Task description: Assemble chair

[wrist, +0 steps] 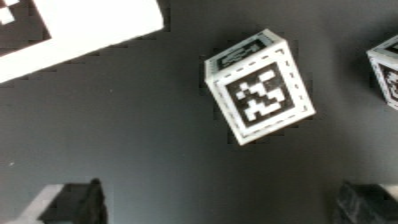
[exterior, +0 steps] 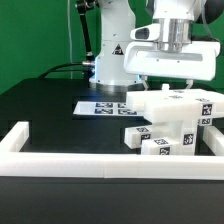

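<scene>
Jaws apart, empty, above bare table beside tagged white chair parts point(exterior: 168, 120) inside the border rail point(exterior: 70, 160)

Near the pincer point(exterior: 166, 88) we see the chair parts point(exterior: 165, 125) as smooth white plastic with a dull sheen. The tag point(wrist: 263, 98) on one looks like a flat, matt black-and-white print. The table point(exterior: 45, 105) beneath the pincer is matt black. Behind the pincer, the marker board point(exterior: 100, 107) looks thin and paper-flat. The border rail point(exterior: 60, 150) is plain matt white, and the arm's shell point(exterior: 115, 45) is glossy.
</scene>
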Robot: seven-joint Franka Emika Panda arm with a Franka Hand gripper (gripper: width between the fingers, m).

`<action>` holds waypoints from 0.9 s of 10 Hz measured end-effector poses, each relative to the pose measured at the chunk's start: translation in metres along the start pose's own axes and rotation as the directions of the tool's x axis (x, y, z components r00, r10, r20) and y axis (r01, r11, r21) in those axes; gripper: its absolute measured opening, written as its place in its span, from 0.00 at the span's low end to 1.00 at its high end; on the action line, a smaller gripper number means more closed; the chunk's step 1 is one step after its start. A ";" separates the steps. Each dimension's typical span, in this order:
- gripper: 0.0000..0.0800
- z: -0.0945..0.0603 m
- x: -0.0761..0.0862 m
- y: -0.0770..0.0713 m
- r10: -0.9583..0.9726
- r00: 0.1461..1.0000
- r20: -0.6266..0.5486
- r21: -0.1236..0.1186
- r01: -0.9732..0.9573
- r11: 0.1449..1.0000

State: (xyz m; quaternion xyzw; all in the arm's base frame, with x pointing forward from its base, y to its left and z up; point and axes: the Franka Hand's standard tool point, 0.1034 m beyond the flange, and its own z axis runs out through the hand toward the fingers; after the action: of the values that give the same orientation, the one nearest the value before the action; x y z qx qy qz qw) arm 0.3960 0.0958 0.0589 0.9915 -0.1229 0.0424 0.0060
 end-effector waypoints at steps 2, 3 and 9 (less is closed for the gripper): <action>0.81 -0.003 0.003 -0.009 -0.081 0.997 -0.008 0.010 0.081 0.997; 0.81 -0.004 0.004 -0.011 -0.109 0.994 -0.011 0.013 0.109 0.994; 0.81 -0.004 0.006 -0.015 -0.113 0.994 -0.006 0.016 0.113 0.994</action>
State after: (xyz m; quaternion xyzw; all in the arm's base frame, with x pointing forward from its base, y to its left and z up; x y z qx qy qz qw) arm 0.4047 0.1093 0.0637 0.9968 -0.0664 0.0453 0.0005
